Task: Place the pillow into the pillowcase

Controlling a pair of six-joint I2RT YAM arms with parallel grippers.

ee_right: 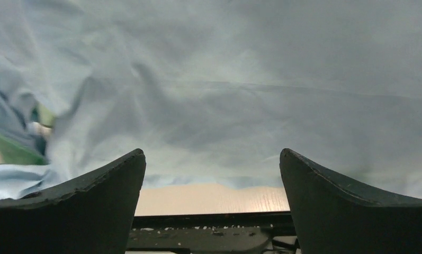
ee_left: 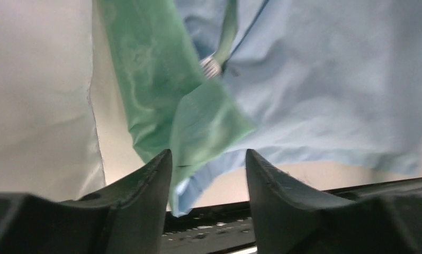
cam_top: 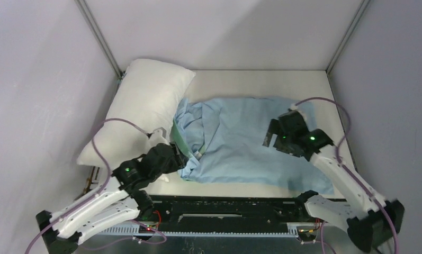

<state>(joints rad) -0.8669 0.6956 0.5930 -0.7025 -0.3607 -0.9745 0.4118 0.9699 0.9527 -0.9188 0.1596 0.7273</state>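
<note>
Left pincer gapes around the pillowcase hem (green side); right pincer gapes above it.

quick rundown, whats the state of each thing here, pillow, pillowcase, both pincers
pillow: outside the case, lying at the table's far left against the wall
pillowcase: empty, spread flat and rumpled mid-table, blue face up, green edge showing at its left end
left pincer: open, fingers either side of the case's green corner
right pincer: open wide, above the blue cloth, holding nothing
</note>
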